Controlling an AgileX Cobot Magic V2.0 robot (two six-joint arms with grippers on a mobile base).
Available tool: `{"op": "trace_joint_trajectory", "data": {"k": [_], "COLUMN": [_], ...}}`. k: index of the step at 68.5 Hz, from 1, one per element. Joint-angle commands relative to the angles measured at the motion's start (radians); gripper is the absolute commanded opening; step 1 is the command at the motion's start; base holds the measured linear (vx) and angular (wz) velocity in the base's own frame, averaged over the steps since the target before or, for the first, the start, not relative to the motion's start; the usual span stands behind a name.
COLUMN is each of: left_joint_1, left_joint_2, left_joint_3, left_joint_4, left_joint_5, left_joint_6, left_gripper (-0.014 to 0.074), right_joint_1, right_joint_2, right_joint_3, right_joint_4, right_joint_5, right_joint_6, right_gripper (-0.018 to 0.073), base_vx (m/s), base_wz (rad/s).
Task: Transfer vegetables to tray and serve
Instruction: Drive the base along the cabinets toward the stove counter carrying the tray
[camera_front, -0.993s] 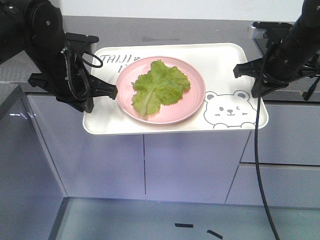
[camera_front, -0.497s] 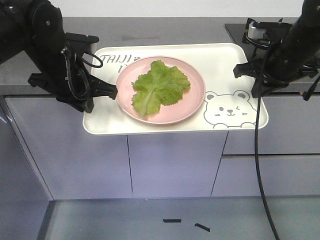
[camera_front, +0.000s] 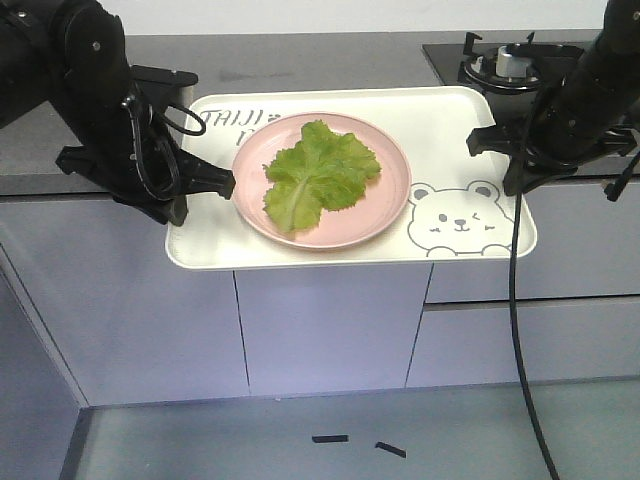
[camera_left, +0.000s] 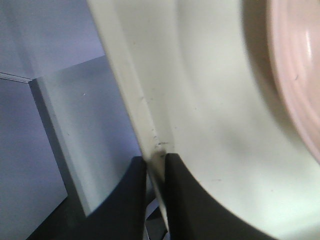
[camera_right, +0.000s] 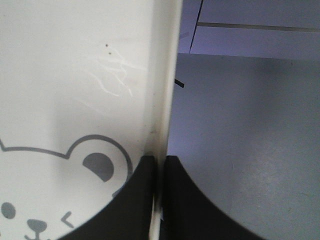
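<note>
On my left side, the left gripper (camera_left: 156, 167) is pinched narrow on the left rim of the tray (camera_front: 210, 245), one black finger (camera_left: 132, 200) under the rim and the other on top, both touching it. Just inside that grip the "TAIJI" print (camera_front: 232, 118) runs along the tray's far left corner. Next comes the round pink plate (camera_front: 392, 215), sitting flat on the tray left of centre, and the vegetables (camera_front: 320, 175) lie on that plate, one crinkly green bunch spread over its middle, touching nothing else. Right of the plate, the grey bear face (camera_front: 458, 222) fills the tray's near right corner. At the right rim the right gripper (camera_right: 159, 165) is clamped narrow the same way, fingers on either side of the edge just beside the bear's ear. Its black cable (camera_front: 515, 330) hangs down past the cabinet fronts (camera_front: 330, 330). The tray sits level between the two arms, in front of the dark counter (camera_front: 300, 60); I cannot tell whether its far edge touches it. A stove burner (camera_front: 505, 62) sits at the counter's far right.
</note>
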Motion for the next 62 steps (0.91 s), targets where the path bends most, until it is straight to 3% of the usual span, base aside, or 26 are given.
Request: {"op": "trace_joint_trajectory", "data": {"k": [1,62], "left_joint_1": [-0.015,-0.015], "left_joint_2": [-0.060,-0.060], "left_joint_3": [-0.030,-0.030], "left_joint_4": [-0.050,-0.050], "left_joint_5": [-0.041,-0.041], "left_joint_6": [0.029,0.029], "left_gripper": [-0.0006,-0.0006], "right_joint_1": [0.004,0.004], "right_joint_2": [-0.061,-0.061], "right_joint_3": [-0.029,-0.029], "right_joint_4": [0.051,0.051], "right_joint_5": [0.014,0.014], "right_joint_6": [-0.023,-0.023], "right_gripper": [-0.0006,-0.0006], "base_vx": [0.00,0.02], "base_wz": [-0.07,-0.03]}}
